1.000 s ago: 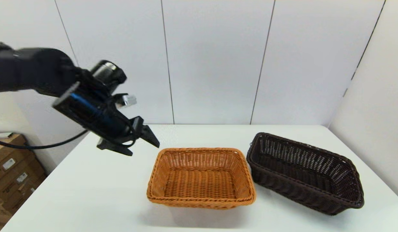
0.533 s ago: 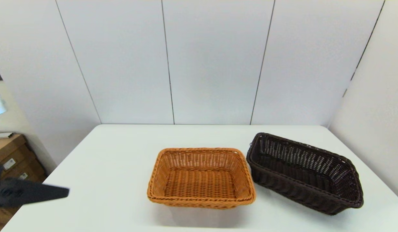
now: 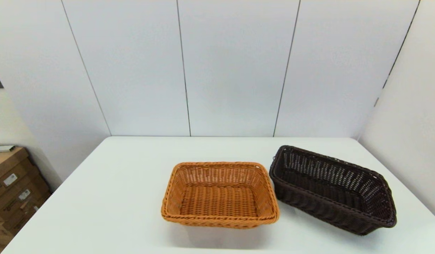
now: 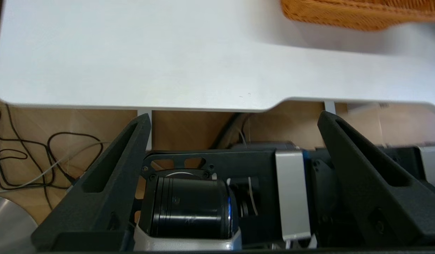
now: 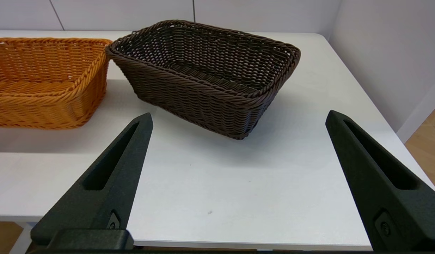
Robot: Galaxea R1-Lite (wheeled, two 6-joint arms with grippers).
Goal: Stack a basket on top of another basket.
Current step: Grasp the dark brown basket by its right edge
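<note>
The dark basket (image 3: 332,188) sits on the white desk (image 3: 108,197) toward the robot's right, turned at an angle so one corner points toward the near edge, and it is empty. Just beside it on its left is the orange basket (image 3: 219,194), set square to the desk's front edge and also empty; in the head view the far corner of the dark basket's rim comes very close to the orange basket's far right corner, though whether the two rims touch cannot be told. The baskets are side by side, neither one on top of the other. Neither arm shows in the head view. The right hand (image 5: 238,176) hangs off the near edge of the desk, low and in front of the dark basket (image 5: 207,70), with its two black fingers (image 5: 108,176) spread wide apart and nothing between them; the orange basket (image 5: 44,81) lies off to one side of it. The left hand (image 4: 235,173) is out past the desk's near edge and above desk height, its fingers (image 4: 108,176) likewise wide apart and empty, looking over parts of the robot's own body, with loose cables (image 4: 34,158) on a wooden floor (image 4: 189,127) under the desk. Cardboard boxes (image 3: 13,187) stand on the floor past the desk's left side.
</note>
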